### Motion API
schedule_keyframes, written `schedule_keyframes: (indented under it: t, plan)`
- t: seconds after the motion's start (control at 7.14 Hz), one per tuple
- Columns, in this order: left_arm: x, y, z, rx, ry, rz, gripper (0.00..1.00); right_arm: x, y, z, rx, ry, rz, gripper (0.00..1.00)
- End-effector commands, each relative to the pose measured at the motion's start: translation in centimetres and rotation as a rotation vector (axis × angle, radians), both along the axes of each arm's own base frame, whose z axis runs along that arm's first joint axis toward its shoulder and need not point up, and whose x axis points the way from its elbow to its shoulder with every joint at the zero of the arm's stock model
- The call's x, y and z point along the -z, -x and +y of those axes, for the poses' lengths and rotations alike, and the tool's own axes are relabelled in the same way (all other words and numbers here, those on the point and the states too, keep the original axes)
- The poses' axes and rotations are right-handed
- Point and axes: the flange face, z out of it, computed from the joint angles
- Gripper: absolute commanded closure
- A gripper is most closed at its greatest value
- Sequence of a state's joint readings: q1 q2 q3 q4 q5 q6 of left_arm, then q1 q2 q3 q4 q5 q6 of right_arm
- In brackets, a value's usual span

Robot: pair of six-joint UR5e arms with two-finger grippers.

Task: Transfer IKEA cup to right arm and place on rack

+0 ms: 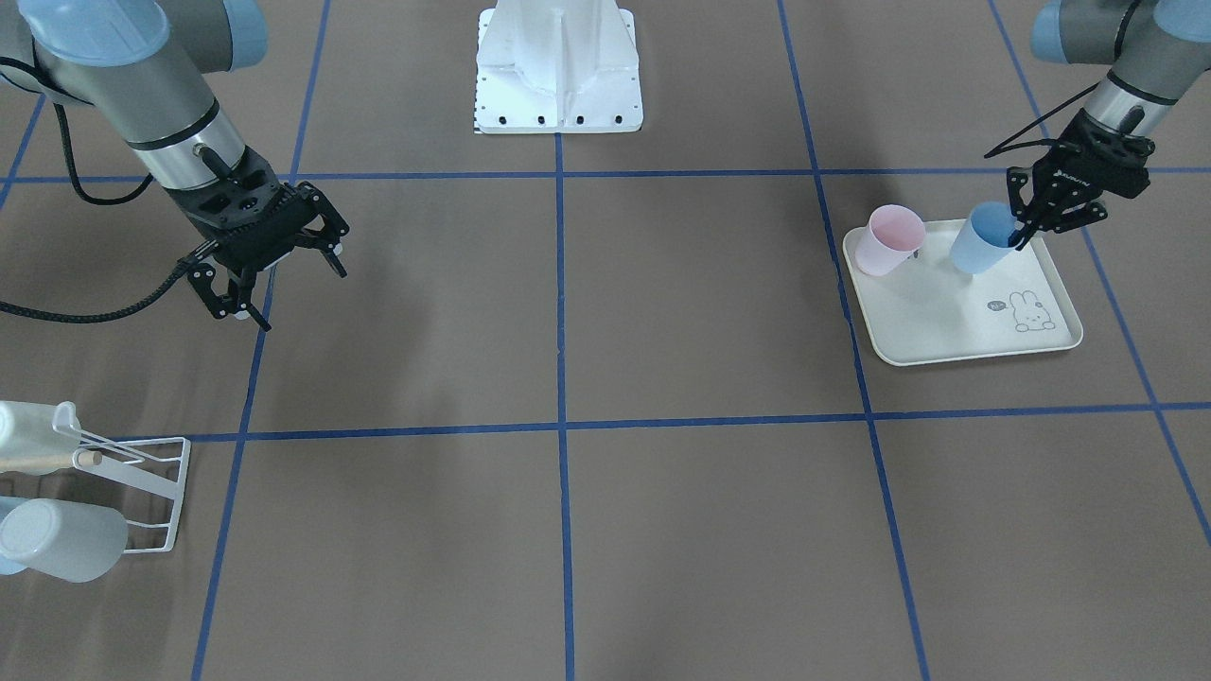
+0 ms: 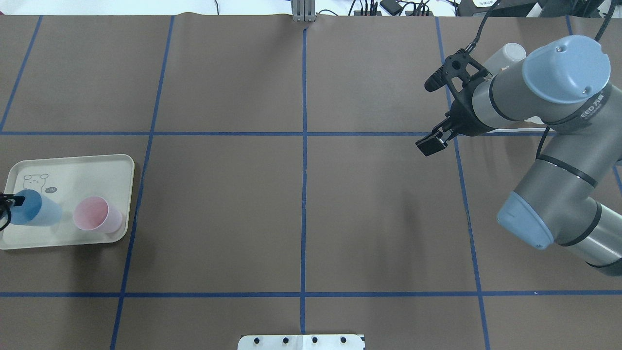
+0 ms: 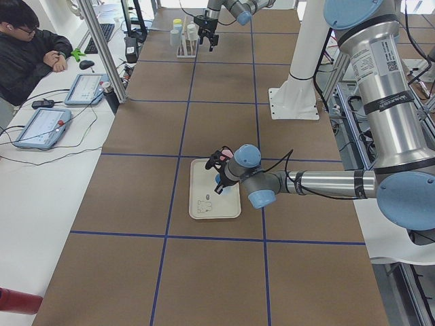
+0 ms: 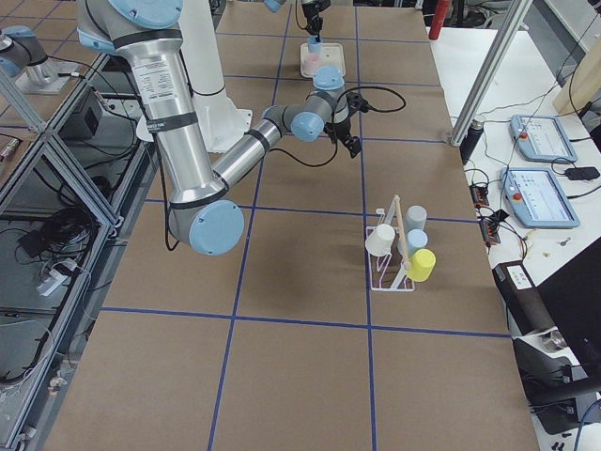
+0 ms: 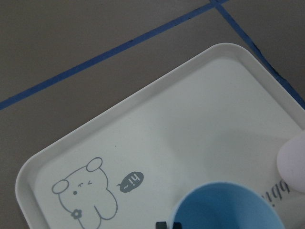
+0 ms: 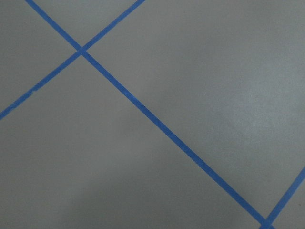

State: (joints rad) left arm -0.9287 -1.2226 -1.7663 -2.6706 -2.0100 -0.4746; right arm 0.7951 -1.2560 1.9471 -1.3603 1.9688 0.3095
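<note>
The IKEA cup (image 1: pixel 979 244), a light blue one, stands at the back of a cream rabbit-print tray (image 1: pixel 946 322). My left gripper (image 1: pixel 1022 236) is shut on its rim, one finger inside the cup (image 2: pixel 30 210). The left wrist view shows the blue rim (image 5: pixel 224 207) with a dark fingertip at it. My right gripper (image 1: pixel 284 293) hangs open above bare table, far from the cup, with nothing between its fingers. The white wire rack (image 1: pixel 142 473) with a wooden dowel stands at the table's far end on the right arm's side; the exterior right view shows this rack (image 4: pixel 394 254) too.
A pink cup (image 1: pixel 889 241) stands on the same tray, next to the blue one. The rack holds white, grey-blue and yellow cups (image 4: pixel 421 265). The robot's white base (image 1: pixel 558 76) is at mid-table. A person (image 3: pixel 27 54) sits at a side desk.
</note>
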Motion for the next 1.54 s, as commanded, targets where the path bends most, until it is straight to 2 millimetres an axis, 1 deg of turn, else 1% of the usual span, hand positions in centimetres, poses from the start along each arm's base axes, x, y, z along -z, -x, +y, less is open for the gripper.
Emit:
schedule_keyframes:
  t: [0.0,0.14,0.28,0.42,0.56,0.7,0.84,0.98,1.12,1.26,1.4]
  plan:
    - [2.0,6.0,-2.8,0.05,-0.057,0.013,1.0,0.7,1.6,0.8,0.03,-0.012,-0.009,0.01]
    - [5.4,5.9,-4.2,0.056,-0.048,0.043,1.0,1.4,2.3,1.3,0.043,-0.02,-0.019,0.01]
    - [9.8,4.7,-5.6,0.025,-0.006,0.115,1.0,2.1,3.0,1.5,0.054,-0.029,-0.027,0.01]
    - [13.9,3.8,-6.1,0.027,0.077,0.234,1.0,2.9,3.9,2.2,0.066,-0.059,-0.053,0.01]
    - [18.7,3.0,-6.8,0.04,0.16,0.356,1.0,2.5,5.3,2.5,0.046,-0.084,-0.123,0.01]
    - [22.8,2.0,-7.6,0.02,0.226,0.452,1.0,2.0,7.9,3.3,0.023,-0.113,-0.217,0.01]
    - [26.1,1.2,-8.1,-0.021,0.276,0.521,1.0,1.6,10.3,4.7,-0.01,-0.173,-0.294,0.01]
    - [28.5,0.3,-8.0,-0.071,0.308,0.565,1.0,1.3,12.6,6.7,-0.034,-0.239,-0.36,0.01]
    - [30.5,-2.6,-7.2,-0.121,0.352,0.606,1.0,1.2,14.6,8.9,-0.053,-0.296,-0.432,0.01]
    - [32.8,-6.4,-6.5,-0.15,0.402,0.649,1.0,1.4,15.9,10.8,-0.078,-0.343,-0.515,0.01]
    - [35.0,-10.3,-5.8,-0.122,0.436,0.695,1.0,1.7,16.8,12.3,-0.102,-0.374,-0.579,0.01]
